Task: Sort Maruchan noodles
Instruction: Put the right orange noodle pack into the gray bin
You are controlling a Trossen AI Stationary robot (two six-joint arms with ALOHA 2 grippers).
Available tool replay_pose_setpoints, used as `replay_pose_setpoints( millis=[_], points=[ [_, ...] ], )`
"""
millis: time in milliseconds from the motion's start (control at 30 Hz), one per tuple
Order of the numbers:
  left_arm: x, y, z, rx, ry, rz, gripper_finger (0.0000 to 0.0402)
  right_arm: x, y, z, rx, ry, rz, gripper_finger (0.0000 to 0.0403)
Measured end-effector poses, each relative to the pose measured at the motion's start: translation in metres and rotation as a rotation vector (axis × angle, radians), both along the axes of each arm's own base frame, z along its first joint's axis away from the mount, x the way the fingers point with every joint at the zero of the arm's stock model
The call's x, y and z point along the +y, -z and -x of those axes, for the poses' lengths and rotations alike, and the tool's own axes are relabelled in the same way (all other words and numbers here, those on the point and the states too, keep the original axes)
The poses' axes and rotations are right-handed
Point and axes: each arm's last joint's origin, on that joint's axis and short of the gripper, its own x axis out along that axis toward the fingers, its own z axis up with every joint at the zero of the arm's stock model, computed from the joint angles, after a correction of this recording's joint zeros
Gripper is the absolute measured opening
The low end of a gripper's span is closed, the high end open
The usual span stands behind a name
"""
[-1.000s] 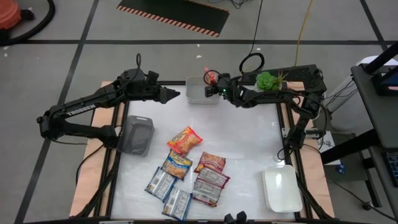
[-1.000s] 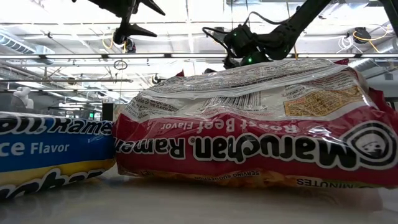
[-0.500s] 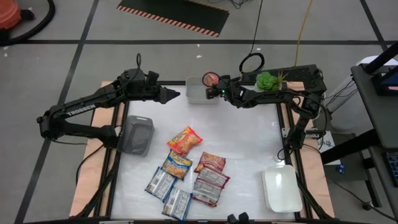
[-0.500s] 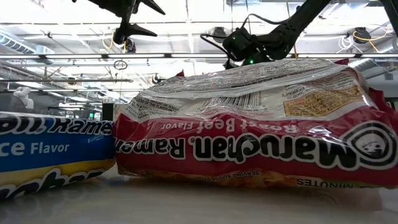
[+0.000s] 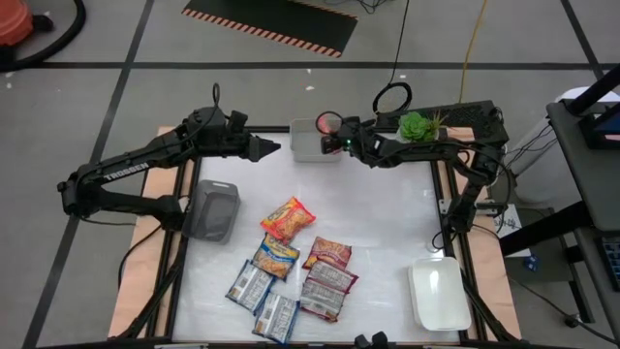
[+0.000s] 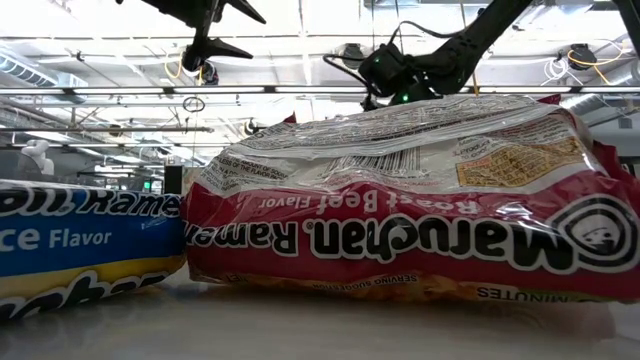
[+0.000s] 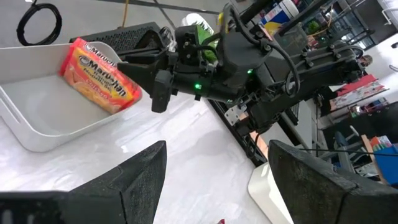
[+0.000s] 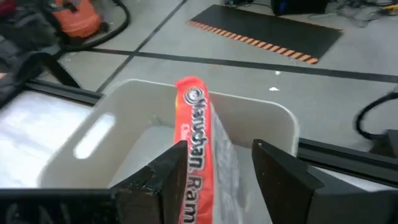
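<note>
Grey concrete floor (image 5: 242, 92), crossed by dark taped lines (image 5: 126, 82). Black mat with orange-striped edge (image 5: 271, 21) laid beyond the table's far side. Orange canister with black hose (image 5: 24, 29) at the far left corner (partly cut off). Small green plant (image 5: 417, 125) near the far right edge. Overhead, white rails and ceiling lights (image 6: 100, 60), open workshop interior behind.
</note>
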Motion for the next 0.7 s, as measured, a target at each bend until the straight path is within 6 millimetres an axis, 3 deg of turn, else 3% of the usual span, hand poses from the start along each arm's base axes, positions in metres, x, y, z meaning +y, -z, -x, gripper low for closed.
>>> replay_pose_setpoints(
  millis=[200, 500, 700],
  points=[
    [-0.002, 0.0, -0.001, 0.001, 0.012, -0.002, 0.028, 0.001, -0.016, 0.006, -0.044, -0.035, -0.01, 0.0174],
    [-0.003, 0.0, -0.001, 0.007, 0.013, -0.003, 0.028, -0.004, -0.054, 0.029, -0.184, -0.11, -0.095, 0.0174],
    [-0.002, 0.007, 0.002, 0.079, -0.029, 0.009, 0.028, 0.001, -0.058, 0.032, -0.219, -0.207, -0.182, 0.0174]
  ],
)
